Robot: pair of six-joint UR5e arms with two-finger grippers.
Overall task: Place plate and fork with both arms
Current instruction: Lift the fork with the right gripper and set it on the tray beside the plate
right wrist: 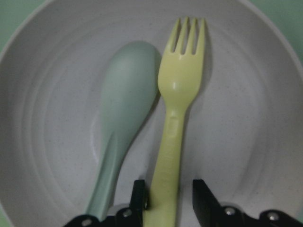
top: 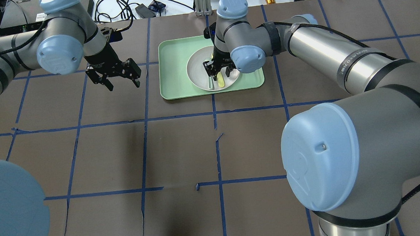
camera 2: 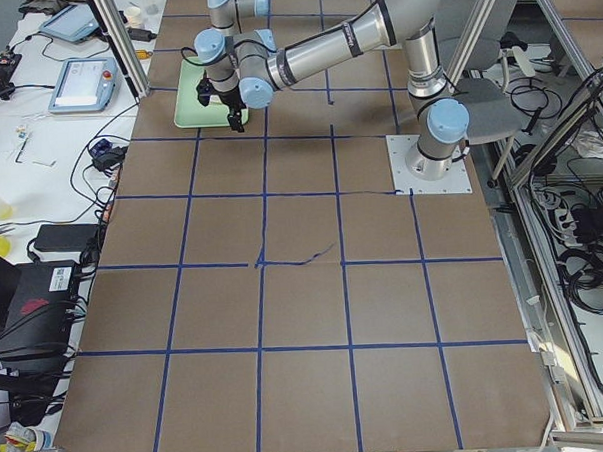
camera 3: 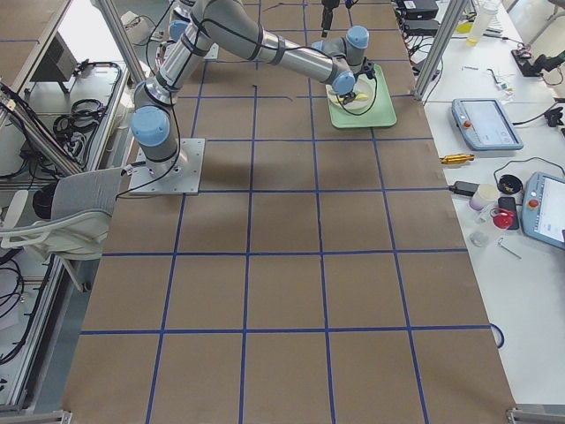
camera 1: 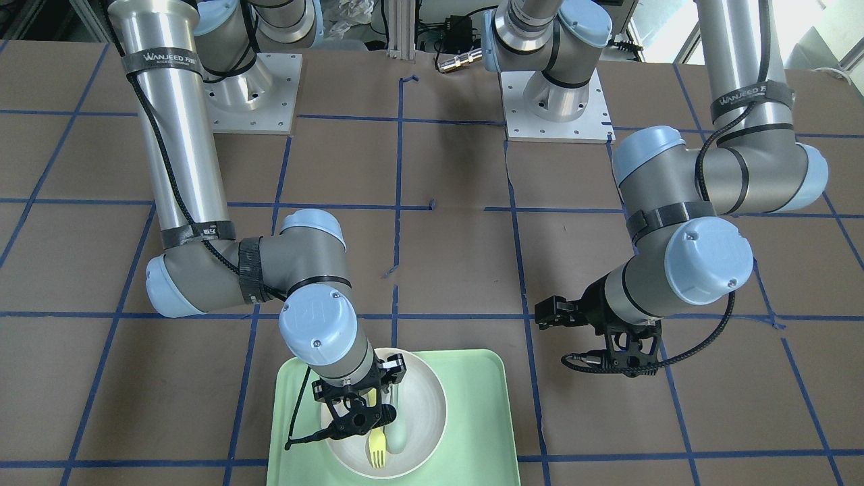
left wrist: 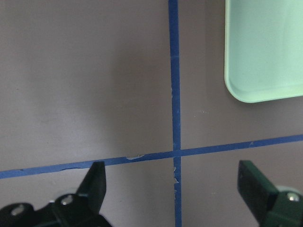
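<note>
1. My right tool (right wrist: 169, 208) is down inside the plate (right wrist: 246, 118), its fingers set on either side of the fork's handle. One finger is against the handle and a narrow gap shows at the other, so the tool is slightly spread rather than pinching.
2. The fork (right wrist: 177, 94) is pale yellow and lies flat in the plate, tines pointing away from my right tool. A grey-green spoon (right wrist: 128, 90) lies just beside it, the spoon's bowl touching the fork's neck.
3. The off-white plate sits about in the middle of the mint-green tray (top: 172, 73).
4. My left tool (left wrist: 171, 177) is spread wide and holds nothing. It hovers over the bare bench (top: 179, 149), off the tray's short edge on my left side and clear of it. Only a rounded corner of the tray shows in the left wrist view.
5. Under my left tool, two strips of blue tape (left wrist: 175, 71) cross on the brown bench cover.
6. A black strap (camera 1: 164, 61) around my right arm's silver tube reads "WANJEED" in pale capitals, with a smaller line beneath that is too fine to read. A matching strap (camera 1: 750, 98) on my left arm carries the same word.
7. A small raised mark on the fork's handle is too blurred to read.
</note>
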